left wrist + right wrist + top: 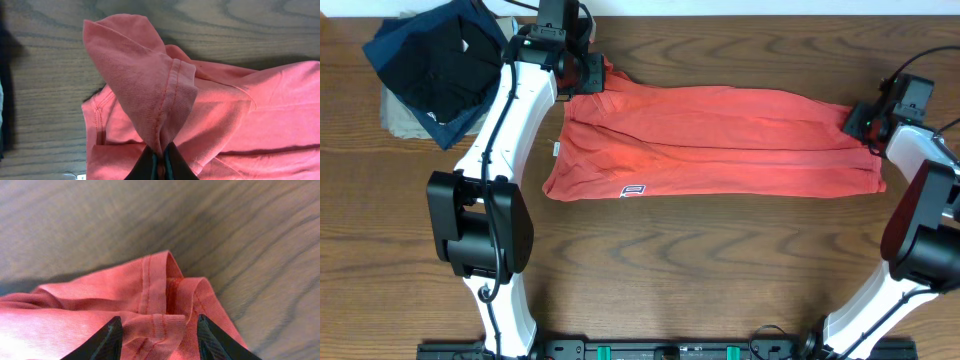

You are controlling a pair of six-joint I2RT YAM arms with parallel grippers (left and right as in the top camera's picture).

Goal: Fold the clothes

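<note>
The coral-red T-shirt lies folded in a long band across the middle of the table, a bit of white and navy lettering showing at its front edge. My left gripper is shut on a pinched fold of the shirt's sleeve hem at the far left corner, lifting it into a peak. My right gripper is open at the shirt's right end. Its fingers straddle a bunched hem, closing on it.
A pile of black and navy garments lies over a khaki-beige one at the far left corner. A small white label shows at the shirt's left edge. Bare wooden table lies in front of the shirt.
</note>
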